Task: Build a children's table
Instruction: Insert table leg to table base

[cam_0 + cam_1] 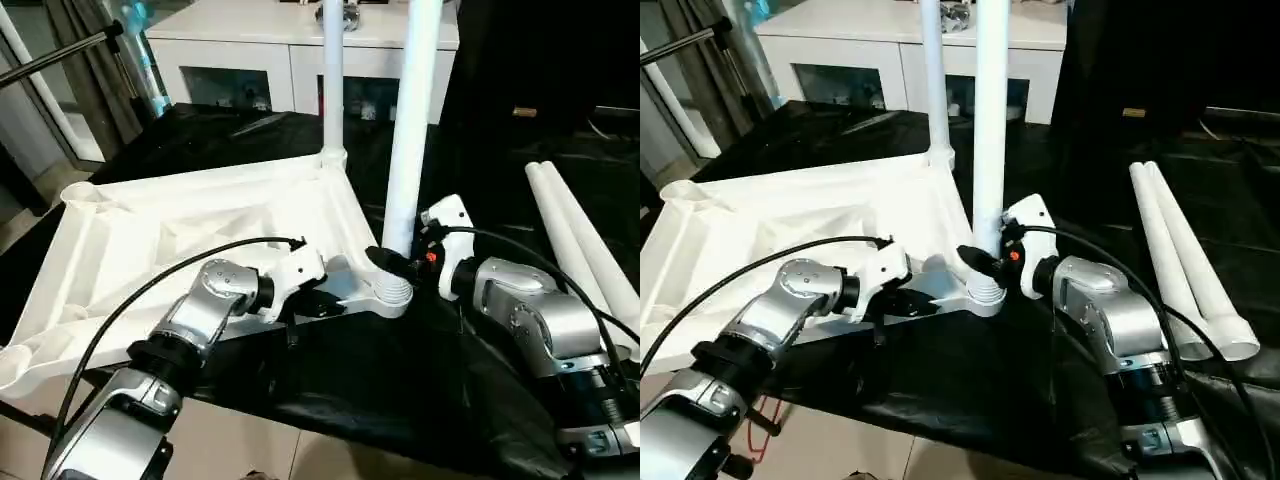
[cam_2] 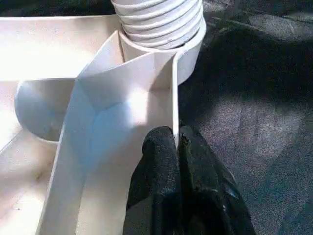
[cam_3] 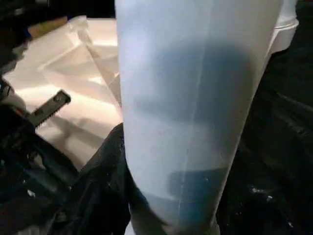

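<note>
The white tabletop (image 1: 190,235) lies upside down on the black-covered bench, ribbed underside up. One white leg (image 1: 333,80) stands upright in the far corner socket. A second leg (image 1: 412,120) stands in the near corner socket (image 1: 392,290), whose ribbed collar (image 2: 159,22) shows close up in the left wrist view. My right gripper (image 1: 393,262) is shut on this leg near its base, and a black finger (image 3: 105,161) presses its side. My left gripper (image 2: 176,147) is shut on the tabletop's thin rim wall just beside that socket. Two loose legs (image 1: 580,240) lie side by side at the right.
A white cabinet with glass doors (image 1: 250,60) stands behind the bench. A metal pole (image 1: 50,60) slants at the far left. The black cloth (image 1: 380,390) hangs over the bench's front edge between my forearms.
</note>
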